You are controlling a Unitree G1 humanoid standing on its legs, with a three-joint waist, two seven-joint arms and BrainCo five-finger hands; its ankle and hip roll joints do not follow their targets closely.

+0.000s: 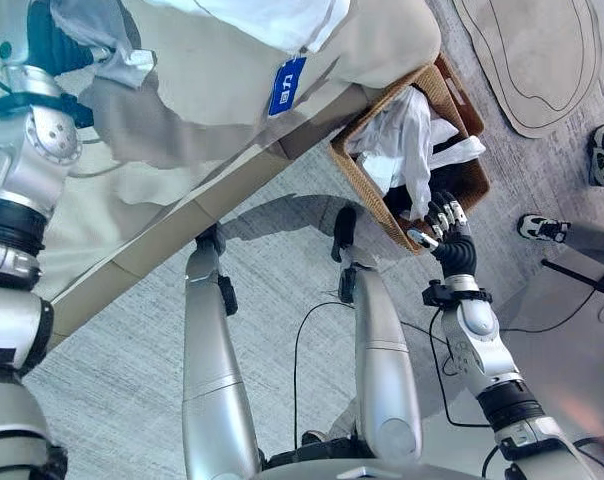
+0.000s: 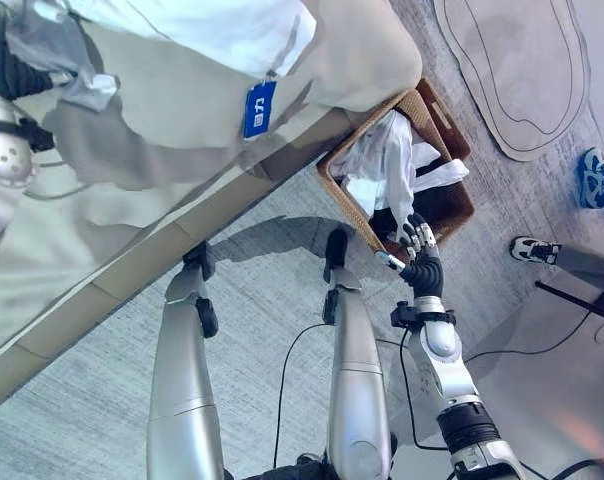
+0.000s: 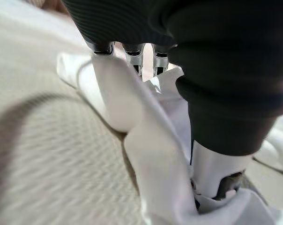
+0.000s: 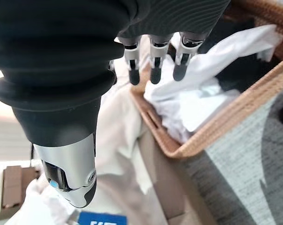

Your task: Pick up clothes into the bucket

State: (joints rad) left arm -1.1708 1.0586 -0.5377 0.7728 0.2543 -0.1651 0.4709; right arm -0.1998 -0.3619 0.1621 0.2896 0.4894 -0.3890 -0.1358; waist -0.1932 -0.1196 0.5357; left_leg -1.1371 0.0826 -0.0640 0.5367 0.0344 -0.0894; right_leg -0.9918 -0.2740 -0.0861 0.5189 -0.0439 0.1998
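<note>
**Ana:** Wicker is catching my eye first: the basket point(image 1: 457, 110) is sitting on the grey carpet point(image 1: 282, 290) right at the corner of the bed point(image 1: 162, 200), so clothes coming off the mattress have a short drop into it.

**Ben:** And it is already filling up. White clothes point(image 1: 407, 135) are lying inside its near rim, with something dark lying underneath them.

**Ana:** The right hand point(image 1: 444, 228) is hanging just above that near rim. Its fingers are reaching out straight, nothing in them, so I'm calling it released and empty.

**Ben:** Agreed. The right wrist view is looking past those fingertips point(image 4: 155, 75) straight down into the basket, cloth below, no pinch on any of it.

**Ana:** Now the other side. The left hand point(image 3: 226, 70) is working up on the beige bedcover point(image 3: 43, 154), and a white garment point(image 3: 146, 154) is bunching against it.

**Ben:** Its fingers point(image 3: 132, 61) are going down behind the fabric, though, and the thumb is buried in folds. Clenched or loose? Loose, I'd say.

**Ana:** More white cloth point(image 1: 272, 20) is lying further up the bed too.

**Ben:** So my read is that the left side is gathering the next piece while the right is hovering clear over the basket.
</note>
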